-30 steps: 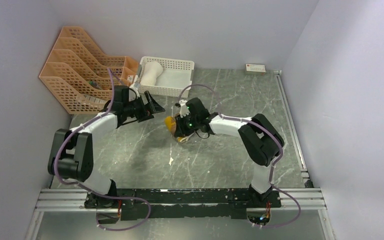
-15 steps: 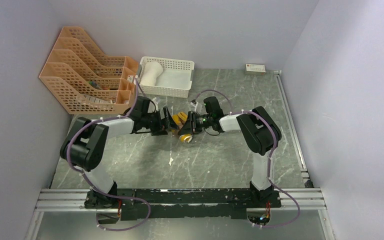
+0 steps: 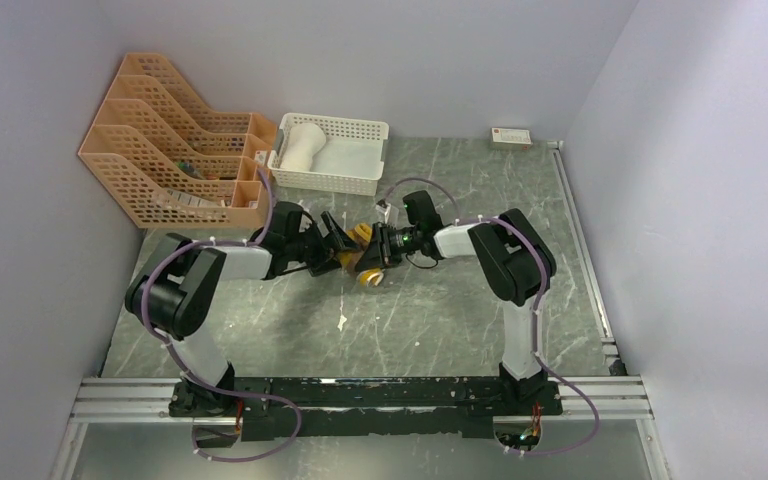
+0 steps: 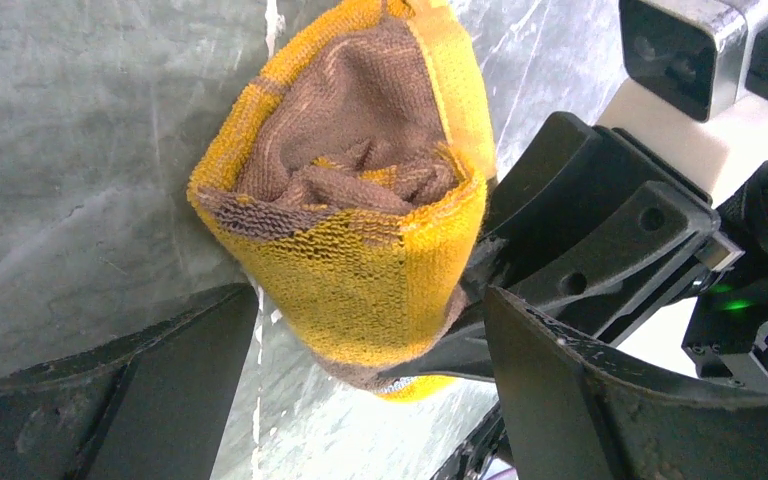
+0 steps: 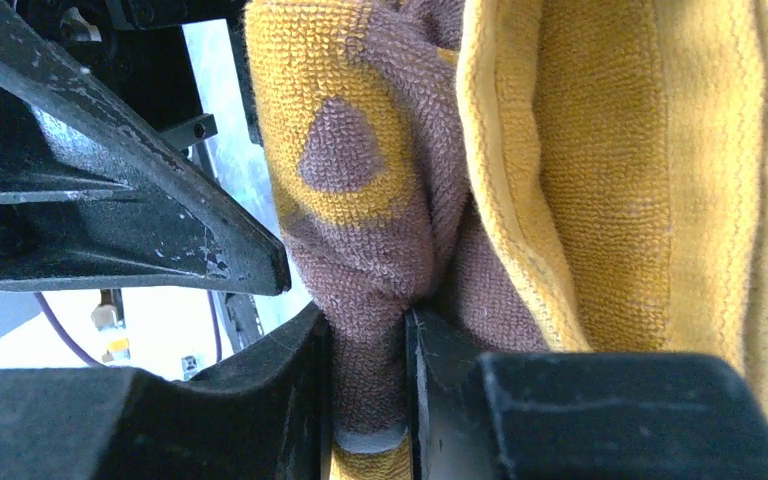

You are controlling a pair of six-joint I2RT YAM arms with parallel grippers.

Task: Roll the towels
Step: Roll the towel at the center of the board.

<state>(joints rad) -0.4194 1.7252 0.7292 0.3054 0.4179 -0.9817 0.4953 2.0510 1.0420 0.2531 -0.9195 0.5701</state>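
The brown and mustard-yellow towel (image 3: 363, 252) hangs as a loose roll between my two grippers at the table's middle. It takes up the middle of the left wrist view (image 4: 360, 220) and fills the right wrist view (image 5: 600, 170). My right gripper (image 3: 378, 247) is shut on a brown fold of it (image 5: 370, 330). My left gripper (image 3: 338, 246) is open, its fingers (image 4: 580, 400) either side of the roll's lower end without pressing it. The cream-white towel (image 3: 303, 144) lies rolled in the white lattice basket (image 3: 360, 128) at the back.
An orange file rack (image 3: 175, 140) stands at the back left beside the basket. A small white box (image 3: 511, 137) lies at the back right by the wall. A white scrap (image 3: 342, 322) lies on the grey marble tabletop in front of the grippers.
My left arm swung right from beside the rack and brought its open gripper around the towel. My right gripper turned and shifted slightly right, still holding the towel.
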